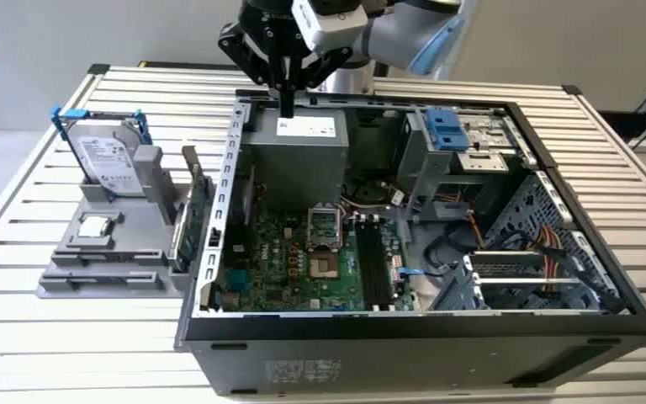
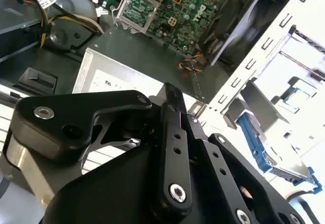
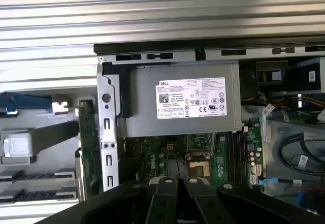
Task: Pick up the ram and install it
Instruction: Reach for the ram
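My gripper hangs over the rear of the open computer case, just above the grey power supply, and its black fingers are shut together with nothing visible between them. In the second wrist view the gripper sits above the power supply. Black memory slots run along the green motherboard. I cannot make out the ram. Dark narrow strips lie in the long slots of the grey fixture, and I cannot tell what they are.
On the exterior view's left stands the grey fixture with a silver hard drive in blue rails and a green card on edge beside the case wall. Cables and drive cages crowd the case's right half. Everything rests on a slatted table.
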`<state>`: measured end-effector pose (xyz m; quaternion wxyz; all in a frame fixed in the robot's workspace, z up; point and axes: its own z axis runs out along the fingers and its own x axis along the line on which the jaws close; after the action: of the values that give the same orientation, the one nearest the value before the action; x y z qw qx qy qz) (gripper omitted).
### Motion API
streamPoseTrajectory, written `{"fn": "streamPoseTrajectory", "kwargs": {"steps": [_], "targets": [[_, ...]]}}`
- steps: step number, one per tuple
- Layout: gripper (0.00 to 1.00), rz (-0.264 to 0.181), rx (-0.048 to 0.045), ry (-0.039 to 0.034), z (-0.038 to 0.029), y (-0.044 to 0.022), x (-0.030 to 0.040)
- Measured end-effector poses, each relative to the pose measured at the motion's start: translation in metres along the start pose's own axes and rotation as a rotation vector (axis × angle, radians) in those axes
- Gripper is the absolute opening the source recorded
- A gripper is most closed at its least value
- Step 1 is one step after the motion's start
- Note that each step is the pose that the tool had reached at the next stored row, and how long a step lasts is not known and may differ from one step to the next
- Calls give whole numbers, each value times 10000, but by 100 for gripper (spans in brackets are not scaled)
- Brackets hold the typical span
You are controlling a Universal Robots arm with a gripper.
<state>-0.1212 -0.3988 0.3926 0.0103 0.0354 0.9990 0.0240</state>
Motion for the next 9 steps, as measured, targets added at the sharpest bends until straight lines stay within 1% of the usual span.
{"fn": "streamPoseTrajectory", "kwargs": {"steps": [9], "targets": [[0,0,0,-1,0,0,0]]}}
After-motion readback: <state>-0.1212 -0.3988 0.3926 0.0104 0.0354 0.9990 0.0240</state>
